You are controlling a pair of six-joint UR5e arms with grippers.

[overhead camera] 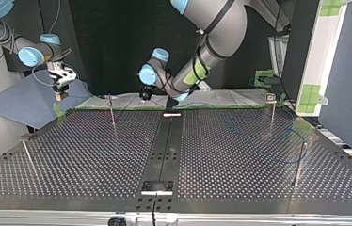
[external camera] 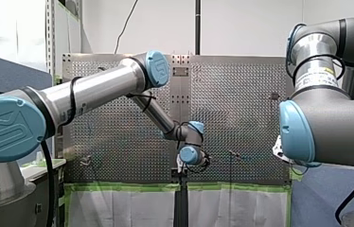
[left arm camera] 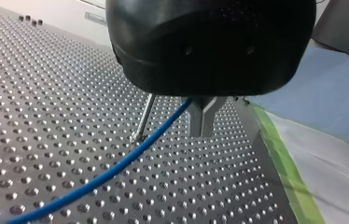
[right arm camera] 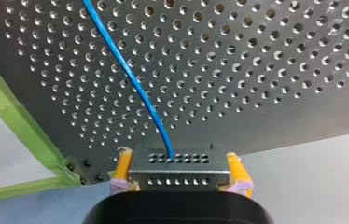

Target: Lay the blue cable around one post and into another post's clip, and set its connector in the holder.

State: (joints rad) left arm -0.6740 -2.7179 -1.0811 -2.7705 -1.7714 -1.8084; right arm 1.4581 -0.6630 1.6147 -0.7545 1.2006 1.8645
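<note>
In the right wrist view my right gripper [right arm camera: 178, 173] is shut, its yellow pads [right arm camera: 122, 169] clamping a small perforated metal connector [right arm camera: 177, 163]. The blue cable [right arm camera: 130, 74] leaves the connector and runs out over the perforated table. In the top view this gripper [overhead camera: 61, 95] hangs off the table's far left corner. My left gripper [left arm camera: 201, 130] has its metal fingers shut on the blue cable [left arm camera: 116, 165] just above the plate, beside a thin post [left arm camera: 143, 119]. In the top view it [overhead camera: 145, 95] is at the far edge near the middle. A cable loop [overhead camera: 292, 146] lies by the right posts.
Thin posts stand on the table [overhead camera: 94, 160] at the top view's far left [overhead camera: 112, 110], near left [overhead camera: 28, 157], far right [overhead camera: 272, 110] and near right [overhead camera: 299, 162]. A black strip [overhead camera: 164, 150] runs down the middle. Green tape [left arm camera: 287, 168] lines the table's edge.
</note>
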